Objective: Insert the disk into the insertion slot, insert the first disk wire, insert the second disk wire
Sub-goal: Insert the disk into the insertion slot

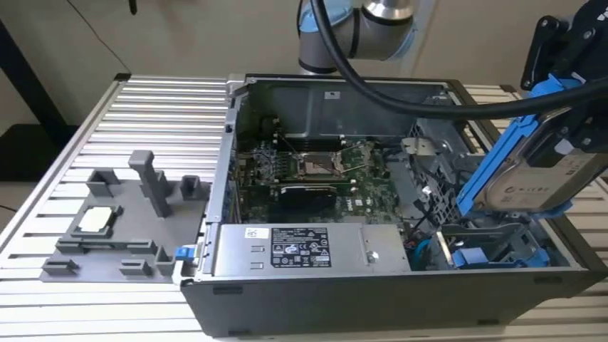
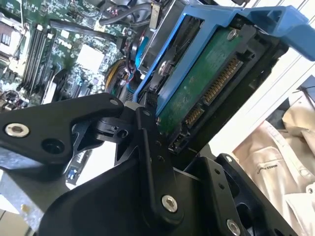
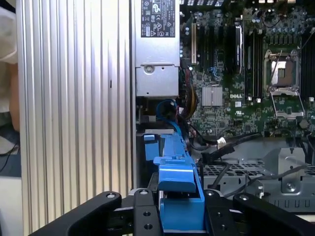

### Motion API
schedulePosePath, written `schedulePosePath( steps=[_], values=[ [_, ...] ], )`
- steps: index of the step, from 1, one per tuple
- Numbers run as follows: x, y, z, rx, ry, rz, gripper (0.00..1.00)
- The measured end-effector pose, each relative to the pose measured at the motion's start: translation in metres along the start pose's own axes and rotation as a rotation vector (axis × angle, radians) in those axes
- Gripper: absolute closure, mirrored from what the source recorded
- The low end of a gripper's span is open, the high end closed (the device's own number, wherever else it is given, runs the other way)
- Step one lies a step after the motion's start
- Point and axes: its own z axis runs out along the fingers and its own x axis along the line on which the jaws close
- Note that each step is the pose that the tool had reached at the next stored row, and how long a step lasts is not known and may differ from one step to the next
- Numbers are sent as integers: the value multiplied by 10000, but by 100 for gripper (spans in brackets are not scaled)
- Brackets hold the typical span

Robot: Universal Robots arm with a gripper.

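One disk (image 1: 532, 171) hangs in the air at the exterior view's right, tilted steeply on edge above the grey drive cage at that end of the open computer case (image 1: 228, 185), so it is over the insertion slot (image 1: 475, 234) but not yet in it. The main risk, as I judge it, is the angle: if the blue frame meets the cage while leaning like this, a corner could catch the sheet-metal lip and jam or twist in the grip. Black cables (image 3: 224, 147) lie across the cage top in the first wrist view, and one could be pinched under the frame or pushed into the bay. A second blue carrier (image 1: 472, 256) sits low in the cage just beside the slot, so a small error to one side could bring the disk down on it instead. The bare connector edge (image 2: 216, 83) on the disk's green board, seen in the second wrist view, could scrape on metal. The tool (image 3: 179, 215) is narrowed to the width of the blue frame and clamped on the disk, one black finger pressed against each side of the carrier near its end; it touches nothing else, and the case stands on the ribbed bench (image 1: 161, 107).
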Motion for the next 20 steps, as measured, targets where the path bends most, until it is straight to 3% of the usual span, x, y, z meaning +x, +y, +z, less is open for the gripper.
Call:
schedulePosePath(
  steps=[20],
  values=[
    [1, -10, 208, 3, 12, -156, 67]
  ],
)
